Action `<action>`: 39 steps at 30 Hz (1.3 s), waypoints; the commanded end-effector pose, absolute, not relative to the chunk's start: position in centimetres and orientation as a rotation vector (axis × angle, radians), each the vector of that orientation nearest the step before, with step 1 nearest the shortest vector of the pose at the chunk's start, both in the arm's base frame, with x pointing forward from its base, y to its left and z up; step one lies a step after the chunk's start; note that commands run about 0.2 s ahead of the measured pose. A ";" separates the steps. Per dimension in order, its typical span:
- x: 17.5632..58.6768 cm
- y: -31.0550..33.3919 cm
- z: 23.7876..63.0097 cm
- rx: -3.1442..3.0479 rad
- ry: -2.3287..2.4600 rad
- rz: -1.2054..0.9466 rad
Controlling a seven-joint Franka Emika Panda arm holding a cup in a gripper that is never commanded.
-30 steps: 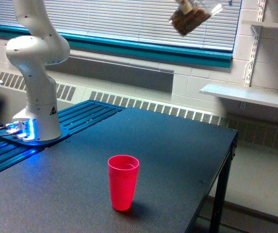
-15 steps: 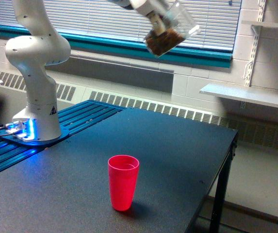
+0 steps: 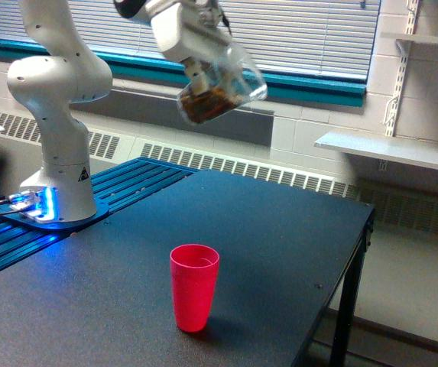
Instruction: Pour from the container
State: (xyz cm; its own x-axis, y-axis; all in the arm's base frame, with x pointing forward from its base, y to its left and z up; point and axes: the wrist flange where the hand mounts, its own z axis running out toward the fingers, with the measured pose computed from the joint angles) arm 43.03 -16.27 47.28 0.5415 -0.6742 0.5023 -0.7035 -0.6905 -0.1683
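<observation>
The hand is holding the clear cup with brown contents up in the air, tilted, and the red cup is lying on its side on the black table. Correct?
Not quite. In the exterior view the red cup stands upright on the black table, mouth up. The rest holds: the hand grips the clear cup, tilted and aloft, with brown contents inside.

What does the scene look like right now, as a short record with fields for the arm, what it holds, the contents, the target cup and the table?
arm: white robot arm, base at the exterior view's left on the table
gripper: gripper shut on the clear cup
held item: clear cup, tilted, raised well above the table
contents: brown material in the cup's lower end, none seen spilling
target: red cup, upright on the table, apart from the clear cup
table: dark table
</observation>
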 end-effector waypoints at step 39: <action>40.2 -19.8 36.1 2.485 -1.508 0.413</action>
